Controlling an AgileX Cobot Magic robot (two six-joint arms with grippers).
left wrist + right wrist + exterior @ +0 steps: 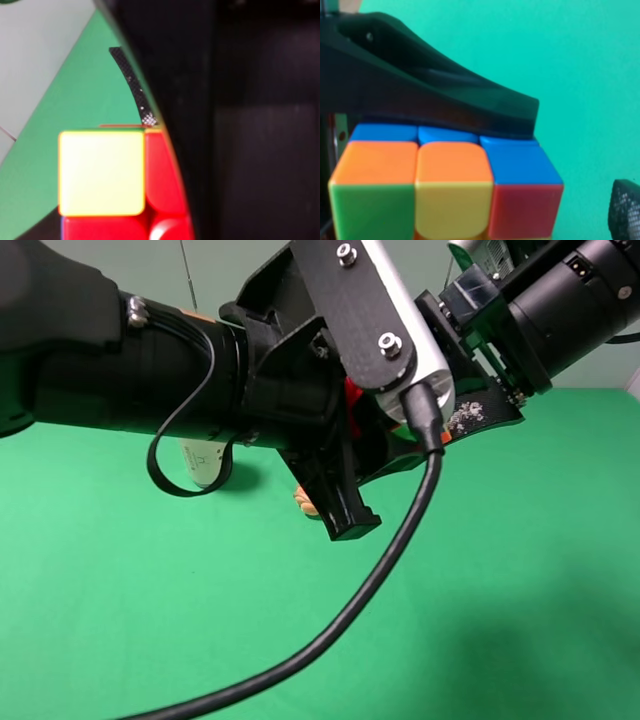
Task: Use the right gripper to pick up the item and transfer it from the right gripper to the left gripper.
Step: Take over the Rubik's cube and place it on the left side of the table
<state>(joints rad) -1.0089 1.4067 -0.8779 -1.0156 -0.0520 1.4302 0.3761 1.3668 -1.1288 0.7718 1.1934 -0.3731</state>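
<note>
The puzzle cube shows as a sliver of red (pixel 352 398) between the two raised arms, high above the green table (pixel 500 590). In the left wrist view its yellow and red squares (pixel 102 172) lie against the left gripper's black finger (pixel 200 125). In the right wrist view the cube (pixel 445 185) has that finger (pixel 435 85) pressed on its blue face. The right gripper's speckled finger (pixel 626 210) stands apart from the cube, with green showing between. The left gripper (pixel 345 480) is shut on the cube. The right gripper (pixel 470 415) looks open around it.
A thick black cable (pixel 380 580) hangs from the left arm's silver-white module (pixel 400 330) across the table. A white object (pixel 205 465) and a bit of the orange roll (pixel 305 502) lie on the table, mostly hidden under the left arm.
</note>
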